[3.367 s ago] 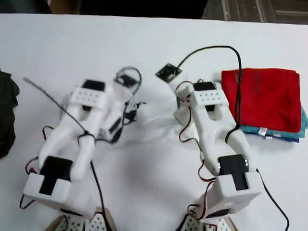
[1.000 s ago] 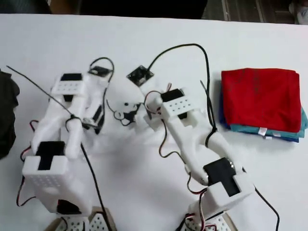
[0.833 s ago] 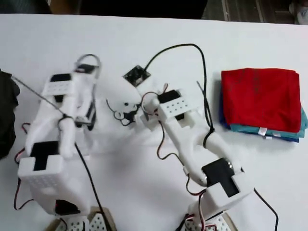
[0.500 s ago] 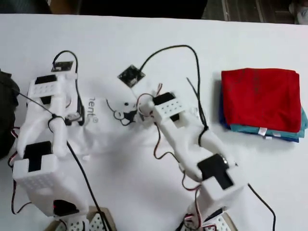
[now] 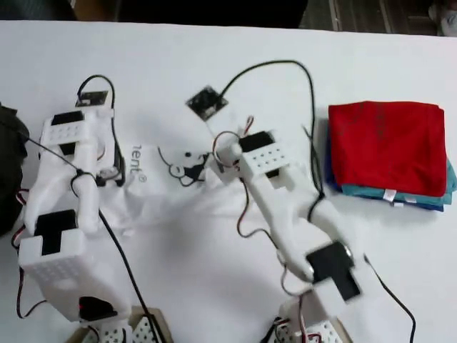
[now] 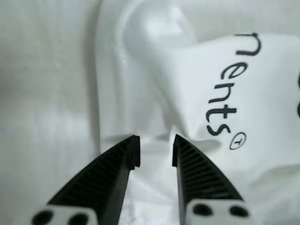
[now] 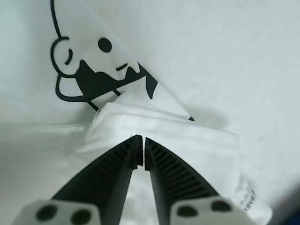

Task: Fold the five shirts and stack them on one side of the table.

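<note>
White shirt [image 5: 178,186] stretched out between the arms, ready for folding.
On the table [image 5: 214,43], well apart from the folded stack [image 5: 389,153], it now lies wider: the right gripper [image 7: 142,152], pinching its edge, has pulled stackward, while the left gripper [image 6: 156,151] clamps a bunched fold opposite.

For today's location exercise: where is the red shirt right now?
In the high view the red shirt lies folded on top of the blue shirts at the table's right side.
</note>
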### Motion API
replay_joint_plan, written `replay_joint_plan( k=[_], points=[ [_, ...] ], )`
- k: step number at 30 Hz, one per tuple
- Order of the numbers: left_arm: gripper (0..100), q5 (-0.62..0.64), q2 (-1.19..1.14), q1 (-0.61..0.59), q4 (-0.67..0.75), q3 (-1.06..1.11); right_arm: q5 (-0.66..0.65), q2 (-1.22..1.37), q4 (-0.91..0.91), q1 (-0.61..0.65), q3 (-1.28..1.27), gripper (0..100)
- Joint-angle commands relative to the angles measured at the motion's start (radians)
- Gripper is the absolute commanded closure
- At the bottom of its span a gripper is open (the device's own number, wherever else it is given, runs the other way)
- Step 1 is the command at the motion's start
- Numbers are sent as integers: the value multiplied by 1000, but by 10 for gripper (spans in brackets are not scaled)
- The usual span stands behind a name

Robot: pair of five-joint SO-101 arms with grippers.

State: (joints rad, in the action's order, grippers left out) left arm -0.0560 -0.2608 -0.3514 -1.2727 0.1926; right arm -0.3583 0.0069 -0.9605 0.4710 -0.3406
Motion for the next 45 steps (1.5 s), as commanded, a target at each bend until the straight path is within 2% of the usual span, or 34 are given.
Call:
replay_joint_plan(
  k=[1, 4, 10, 13, 20, 26, 31, 34, 37, 41, 45],
  points=[
    [834, -54, 54, -28, -21, -61, -5, -196, -79, -15, 38, 974],
    [787, -83, 52, -74, -66, -117, -51, -263, -162, -19, 38, 967],
    [782, -137, 14, -129, -46, -150, -137, -334, -311, -107, 32, 859],
    [782, -137, -66, -127, -34, -157, -187, -361, -360, -163, 32, 858],
    [785, -130, -292, -123, -26, -274, -193, -455, -438, -255, 32, 858],
    [788, -135, -422, -12, -193, -424, -193, -507, -455, -252, 31, 858],
    [913, -135, -514, 40, -298, -513, -193, -527, -467, -260, 31, 858],
    [980, -138, -557, 12, -338, -562, -195, -547, -476, -260, 32, 858],
    [976, -175, -585, -32, -388, -631, -195, -562, -476, -260, 32, 858],
    [976, -196, -582, -195, -413, -753, -193, -559, -476, -260, 32, 858],
    [976, -288, -594, -316, -500, -938, -190, -556, -476, -260, 28, 858]
  ],
)
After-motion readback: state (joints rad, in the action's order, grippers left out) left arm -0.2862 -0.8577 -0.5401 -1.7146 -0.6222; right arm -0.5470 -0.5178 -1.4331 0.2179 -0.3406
